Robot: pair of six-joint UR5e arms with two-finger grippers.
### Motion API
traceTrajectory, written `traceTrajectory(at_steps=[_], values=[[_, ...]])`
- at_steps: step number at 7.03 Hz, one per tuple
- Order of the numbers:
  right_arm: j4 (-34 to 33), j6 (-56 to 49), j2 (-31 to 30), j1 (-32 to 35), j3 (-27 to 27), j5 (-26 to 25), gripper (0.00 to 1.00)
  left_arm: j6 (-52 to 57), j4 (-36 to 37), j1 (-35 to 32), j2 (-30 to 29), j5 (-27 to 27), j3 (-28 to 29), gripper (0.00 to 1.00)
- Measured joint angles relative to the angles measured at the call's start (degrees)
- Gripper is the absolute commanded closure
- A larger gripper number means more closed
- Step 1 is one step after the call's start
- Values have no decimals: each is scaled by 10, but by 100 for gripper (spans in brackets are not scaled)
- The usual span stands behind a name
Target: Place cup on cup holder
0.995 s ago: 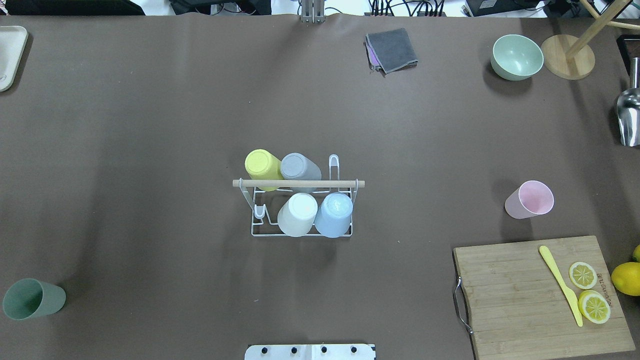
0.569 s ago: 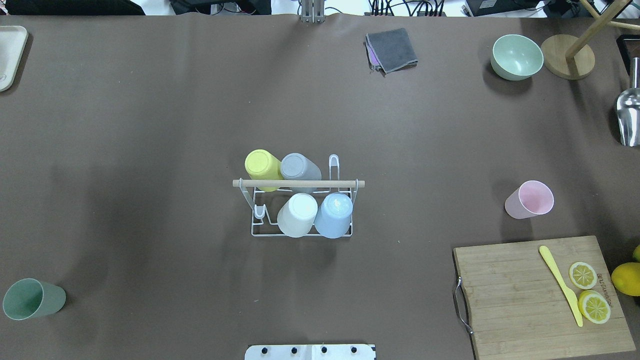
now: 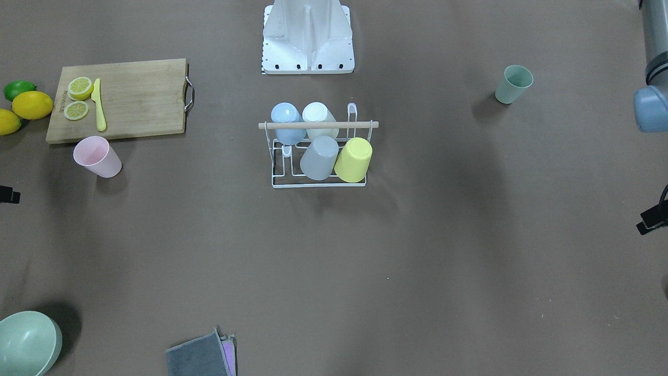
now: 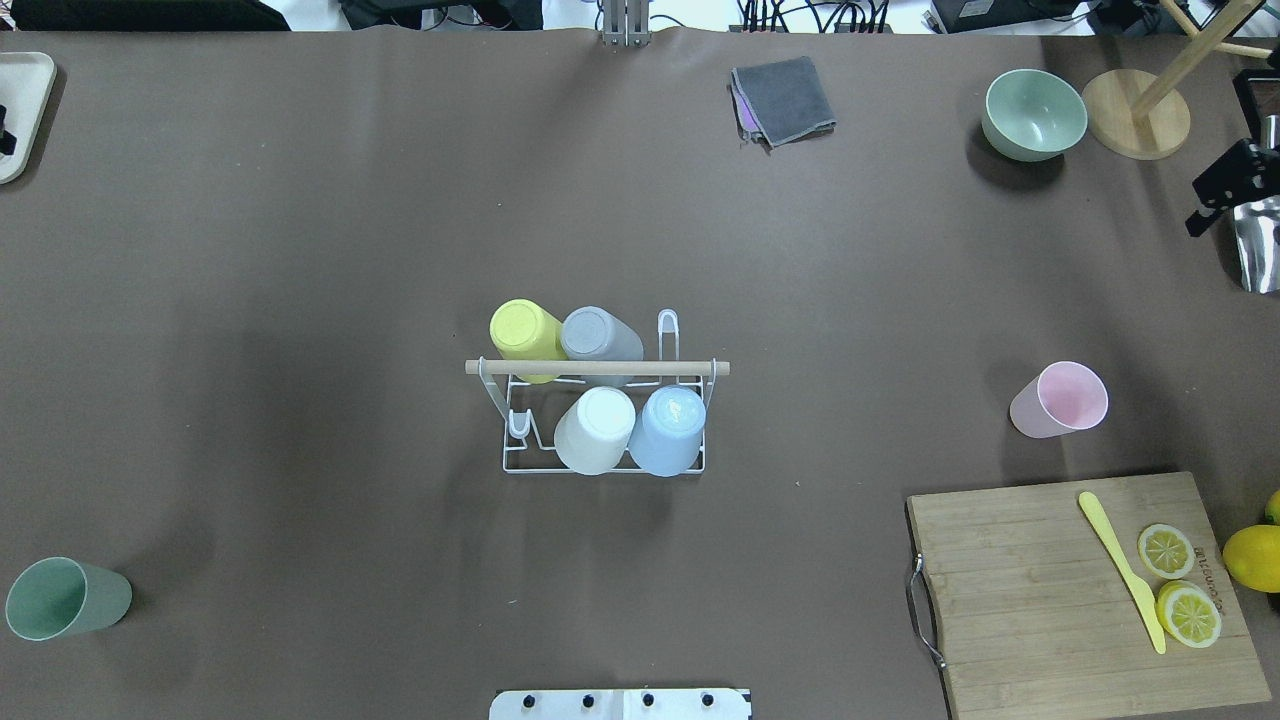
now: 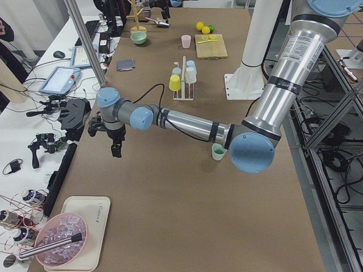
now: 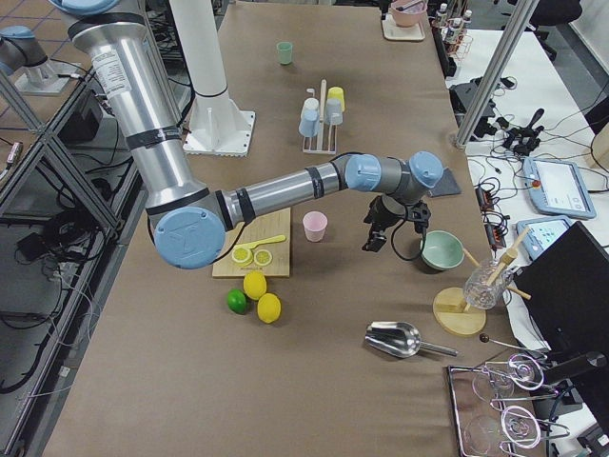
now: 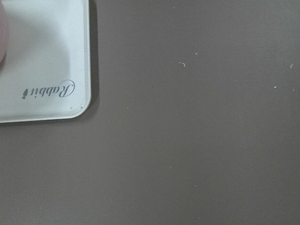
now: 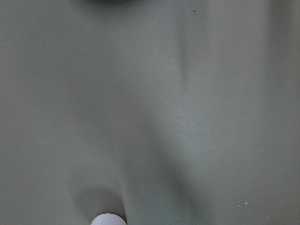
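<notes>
The white wire cup holder (image 4: pixel 600 368) with a wooden rod handle stands mid-table and also shows in the front view (image 3: pixel 318 125). It carries yellow, grey, white and blue cups upside down. A pink cup (image 4: pixel 1060 400) stands upright at the right. A green cup (image 4: pixel 65 598) stands upright at the front left. My right gripper (image 4: pixel 1225 190) shows only partly at the far right edge, beyond the pink cup (image 6: pixel 314 226). My left gripper (image 5: pixel 116 148) hangs over the table's far left, near the white tray. Both grippers are open.
A cutting board (image 4: pixel 1050 600) with lemon slices and a yellow knife lies front right, lemons beside it. A green bowl (image 4: pixel 1035 115), a wooden stand (image 4: pixel 1135 125), a metal scoop (image 4: pixel 1258 240) and a grey cloth (image 4: pixel 785 100) are at the back. A white tray (image 7: pixel 42 61) is far left.
Black gripper parts have come into the overhead view at the right edge and the left edge. The cups and the holder have not moved.
</notes>
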Motion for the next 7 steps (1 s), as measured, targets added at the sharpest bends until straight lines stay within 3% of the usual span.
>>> traceTrajectory(at_steps=[4,7], values=[[-77,-41,53,-40,-43,-4,1,-11,112,27,-46,2,10,2],[-107,-101,82,-45,-115,-5,1,-13,168,79,-40,4,8,2]])
